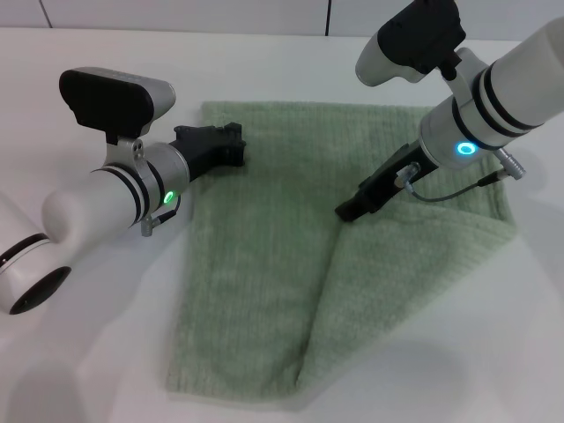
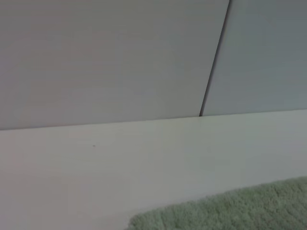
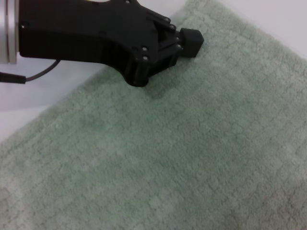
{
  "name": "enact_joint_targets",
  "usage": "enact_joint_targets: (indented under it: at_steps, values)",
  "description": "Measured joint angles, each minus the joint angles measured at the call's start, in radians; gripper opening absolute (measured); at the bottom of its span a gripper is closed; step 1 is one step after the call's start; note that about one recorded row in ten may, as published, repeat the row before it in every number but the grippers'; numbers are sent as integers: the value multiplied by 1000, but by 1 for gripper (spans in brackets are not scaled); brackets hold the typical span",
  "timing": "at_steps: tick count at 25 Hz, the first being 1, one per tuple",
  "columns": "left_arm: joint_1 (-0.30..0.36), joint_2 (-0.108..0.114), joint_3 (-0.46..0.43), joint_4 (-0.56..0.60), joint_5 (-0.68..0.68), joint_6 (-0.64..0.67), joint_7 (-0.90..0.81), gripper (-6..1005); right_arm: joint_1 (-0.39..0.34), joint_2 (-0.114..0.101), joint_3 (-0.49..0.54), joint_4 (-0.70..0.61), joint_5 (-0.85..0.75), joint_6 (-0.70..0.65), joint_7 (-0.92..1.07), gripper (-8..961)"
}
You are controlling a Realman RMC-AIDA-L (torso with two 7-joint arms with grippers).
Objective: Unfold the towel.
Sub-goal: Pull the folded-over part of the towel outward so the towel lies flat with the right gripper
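Towel point(image 1: 291, 264) is lying flat on the table point(image 1: 70, 370), its 4 o'clock flap folded diagonally inward. Soft, limp terry is likely draping; pinch the flap's hemmed corner. Right gripper point(image 1: 351, 210) is hovering at centre, left gripper point(image 1: 231, 141) at 11 o'clock; the left is closed, the right's finger state cannot be told.

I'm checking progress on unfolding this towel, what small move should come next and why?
Probably lower the right pincer onto the folded flap's edge and pinch it. The towel still has its right part doubled over diagonally, and that pincer hangs just above the fold. The left pincer rests at the far left edge.
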State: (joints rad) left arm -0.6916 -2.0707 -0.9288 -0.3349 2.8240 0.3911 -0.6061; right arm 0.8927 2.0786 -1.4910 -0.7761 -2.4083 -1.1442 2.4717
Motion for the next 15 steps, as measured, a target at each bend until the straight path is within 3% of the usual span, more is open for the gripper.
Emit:
enact_joint_targets:
  at_steps: [6, 9, 15]
  values:
    - [0, 1, -1, -1, 0, 0, 0, 24, 5, 0, 0, 0, 0, -2, 0, 636]
    - [0, 1, -1, -1, 0, 0, 0, 24, 7, 0, 0, 0, 0, -3, -1, 401]
    - [0, 2, -1, -4, 0, 0, 0, 25, 18, 0, 0, 12, -4, -6, -1, 374]
